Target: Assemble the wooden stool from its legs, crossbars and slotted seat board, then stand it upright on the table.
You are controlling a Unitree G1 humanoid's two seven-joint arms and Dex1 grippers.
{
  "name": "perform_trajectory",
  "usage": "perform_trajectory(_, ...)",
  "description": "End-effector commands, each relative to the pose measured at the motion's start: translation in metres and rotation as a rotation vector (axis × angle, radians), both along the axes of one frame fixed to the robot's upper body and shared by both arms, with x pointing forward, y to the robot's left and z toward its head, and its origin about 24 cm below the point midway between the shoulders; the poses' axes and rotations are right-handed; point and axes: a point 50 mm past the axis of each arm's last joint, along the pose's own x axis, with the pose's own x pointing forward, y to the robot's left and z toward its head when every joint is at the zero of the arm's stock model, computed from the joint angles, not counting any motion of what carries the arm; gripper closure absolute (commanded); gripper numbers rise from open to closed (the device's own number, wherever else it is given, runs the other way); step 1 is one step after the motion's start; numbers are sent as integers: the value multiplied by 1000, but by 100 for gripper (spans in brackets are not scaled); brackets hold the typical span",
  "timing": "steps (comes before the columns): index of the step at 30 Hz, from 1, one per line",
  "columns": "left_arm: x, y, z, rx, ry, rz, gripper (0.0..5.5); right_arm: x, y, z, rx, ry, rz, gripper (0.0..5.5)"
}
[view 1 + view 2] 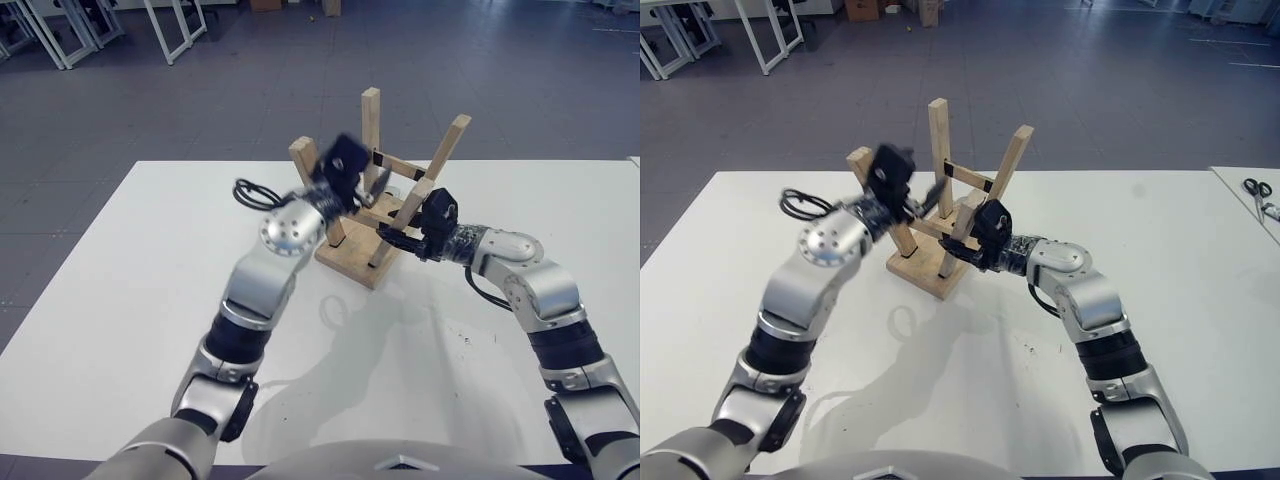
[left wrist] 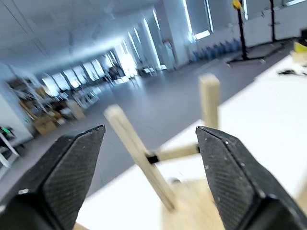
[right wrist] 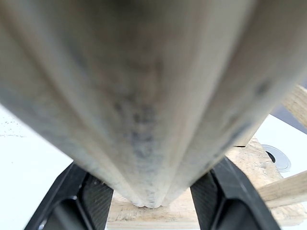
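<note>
the stool (image 1: 923,270) sits upside down near the middle of the tabletop's (image 1: 150,300) far edge, its seat board (image 1: 352,262) flat on the surface and four legs pointing up and splaying outward, with a crossbar (image 1: 970,178) joining the two far ones

it looks like light, stiff bare wood: rigid enough to lift by a leg, not fragile, and rough enough not to slip from rubbered pads. the joints are the doubt; if the legs are only pushed into the slots, pulling on one alone could draw it out or rack the frame. the safer hold, i judge, is low on a leg close to the board, or on the board's edge, with the second claw on an opposite leg while it is turned over

the right claw (image 3: 152,194) is clenched on the near right leg (image 1: 412,200) about halfway up, forearm lying low over the tabletop and reaching in from the right. the left claw (image 2: 149,130) is released, its fingers (image 2: 72,172) spread wide, held raised beside the near left leg (image 1: 303,160) and facing in toward the frame, touching nothing, elbow bent and lifted
</note>
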Motion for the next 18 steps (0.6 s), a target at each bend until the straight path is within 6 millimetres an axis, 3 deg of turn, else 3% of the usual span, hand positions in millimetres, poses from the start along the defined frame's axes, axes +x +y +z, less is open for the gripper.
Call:
perform_trajectory(1, 10, 11, -6, 112, -7, 33, 198, -29, -9, -71, -137, 325, -3, 348)
perform_trajectory(4, 1, 3, -54, 299, 100, -52, 198, -29, -10, -69, -138, 325, 5, 348)
perform_trajectory(7, -24, -10, -115, 485, 220, -163, 198, -28, -11, -67, -141, 324, 7, 348)
perform_trajectory(9, -38, -14, -142, 544, 277, -210, 198, -28, -11, -66, -143, 323, 9, 348)
perform_trajectory(11, -44, -17, -148, 536, 285, -213, 198, -29, -11, -67, -152, 318, 15, 348)
perform_trajectory(14, -40, -14, -135, 471, 263, -170, 198, -40, -12, -86, -293, 361, 80, 348)
perform_trajectory(16, -37, -10, -116, 393, 237, -134, 198, -54, -18, -104, -417, 470, 125, 348)
perform_trajectory(18, -38, -5, -84, 232, 188, -112, 198, -60, -28, -117, -496, 554, 120, 348)
